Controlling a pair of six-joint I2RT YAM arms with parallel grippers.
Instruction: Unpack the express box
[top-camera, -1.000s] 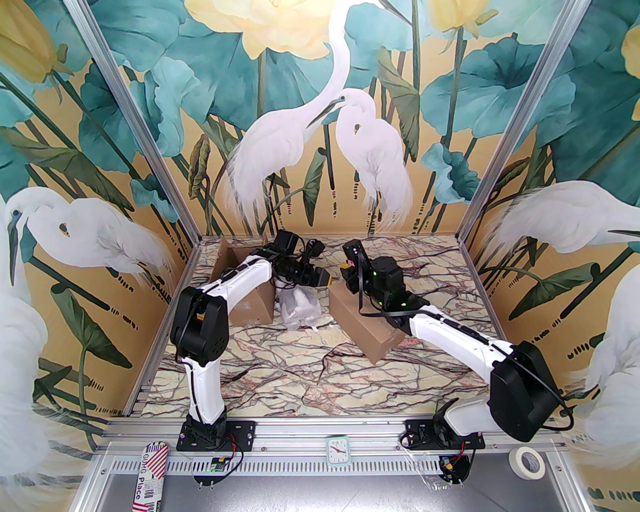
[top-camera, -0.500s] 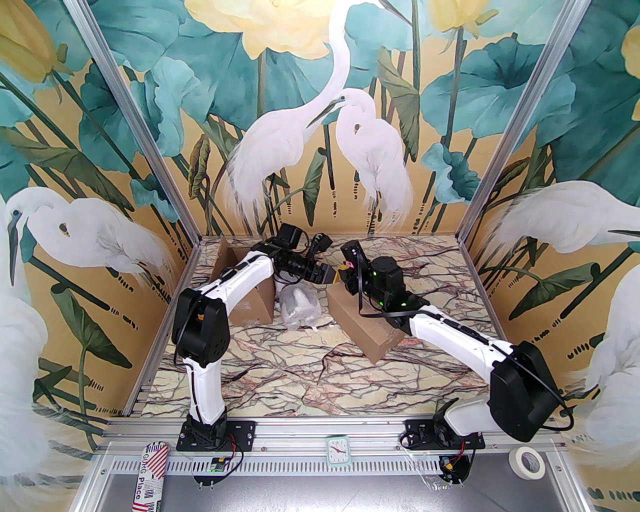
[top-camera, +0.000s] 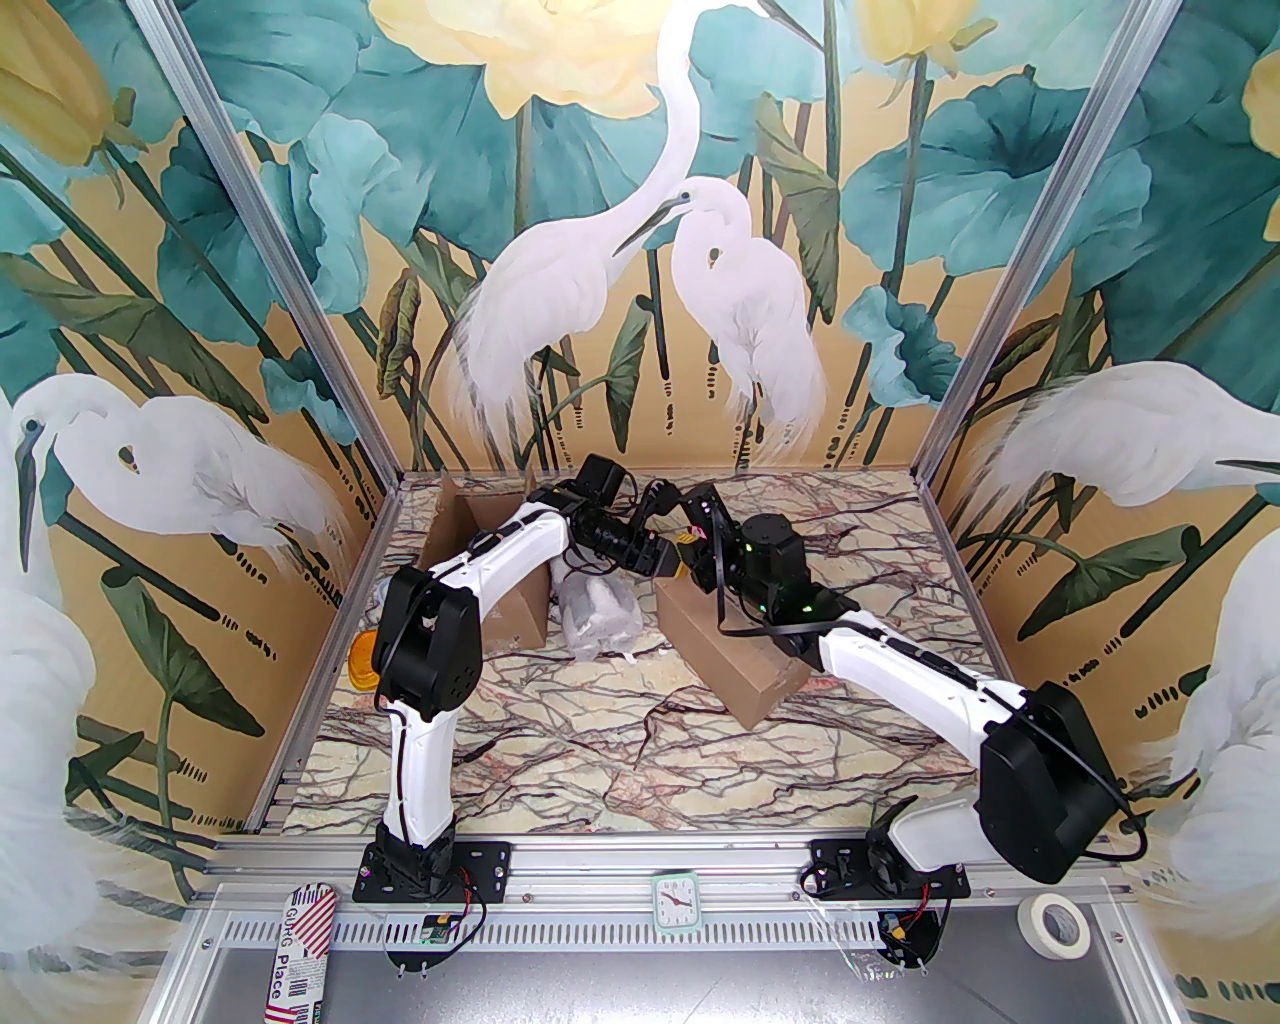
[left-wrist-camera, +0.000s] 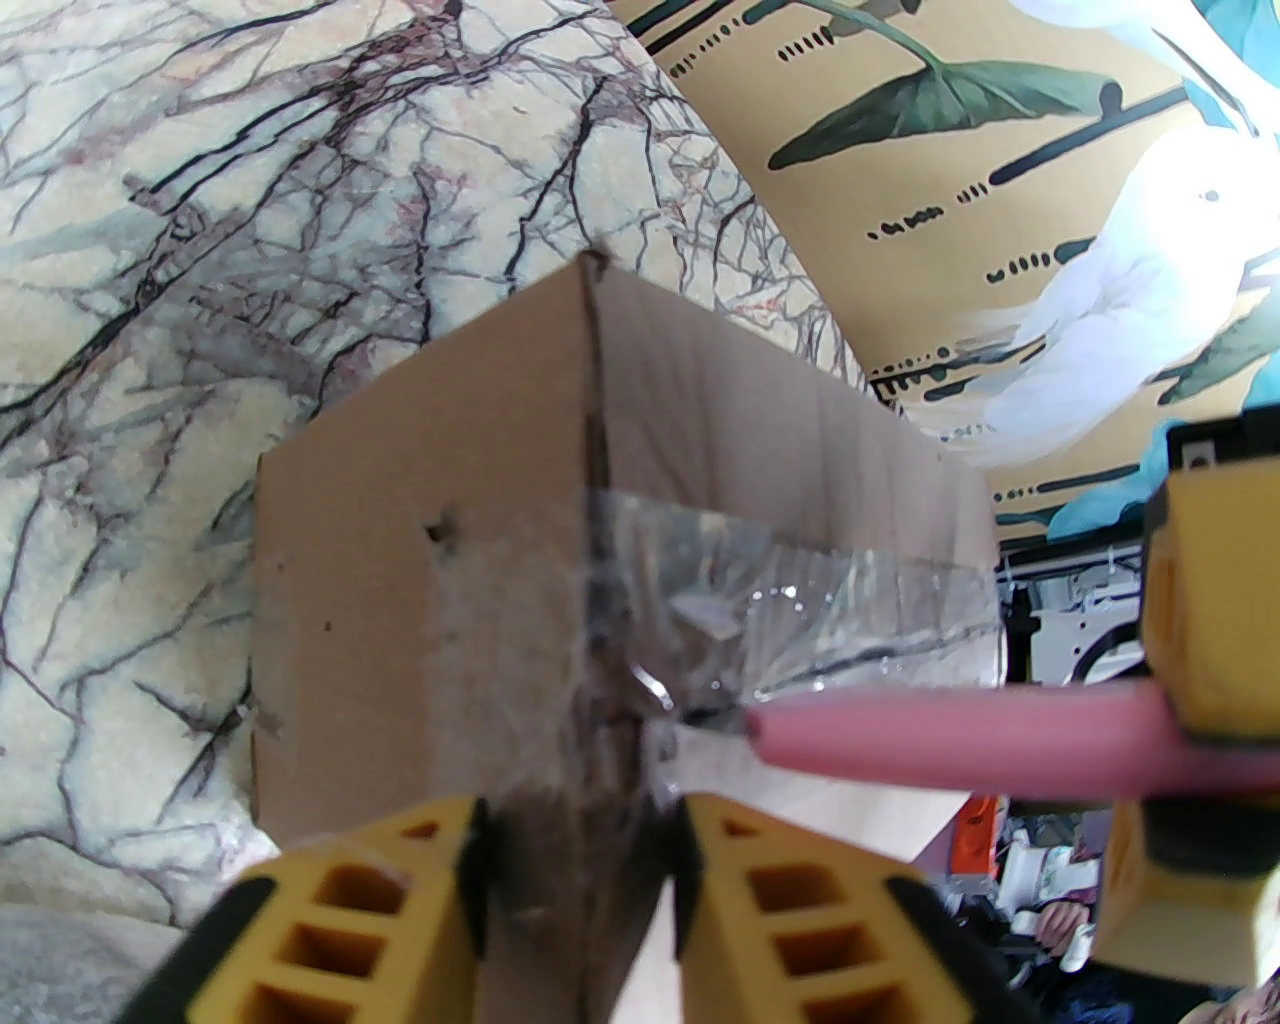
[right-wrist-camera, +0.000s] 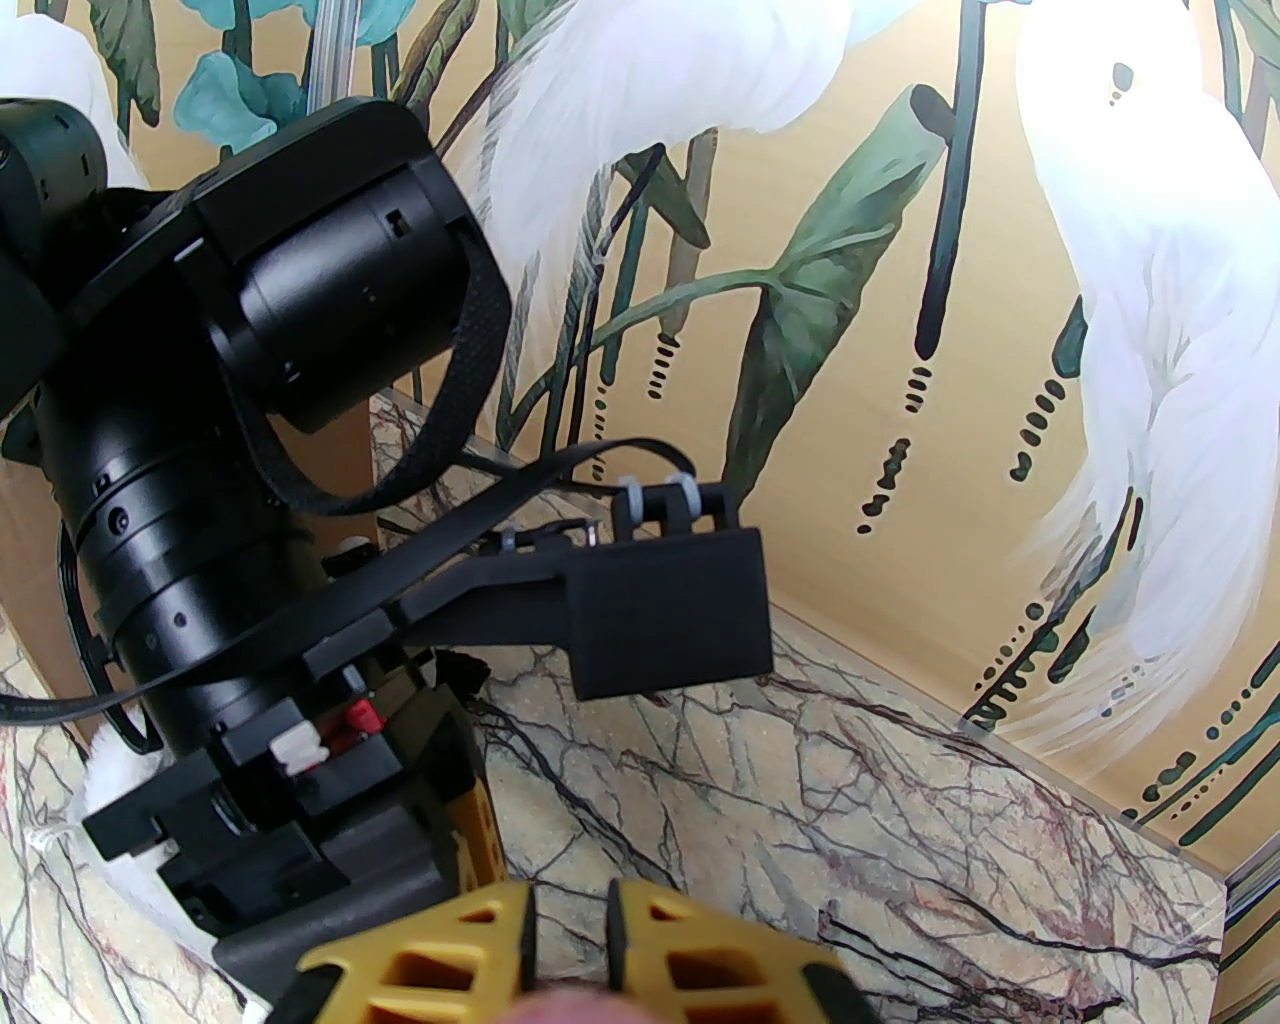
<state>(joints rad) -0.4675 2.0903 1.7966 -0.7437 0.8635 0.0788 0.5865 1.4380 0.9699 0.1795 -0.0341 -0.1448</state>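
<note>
**Sealed box** (top-camera: 735, 655): on table (top-camera: 620, 740), just right of centre, lying askew; clear tape (left-wrist-camera: 800, 585) across its far end.
**Left gripper** (left-wrist-camera: 580, 830): jaws narrow, pads pressed on both faces of sealed box's corner edge.
**Right gripper** (right-wrist-camera: 568, 920): jaws nearly closed, clamping pink tool (left-wrist-camera: 950, 740); tool tip touching tape at same corner, just above left fingers.
**Open box** (top-camera: 505, 605): back left of table, partly behind left arm.
**Plastic-wrapped white bundle** (top-camera: 598, 615): on table between the two boxes.
</note>
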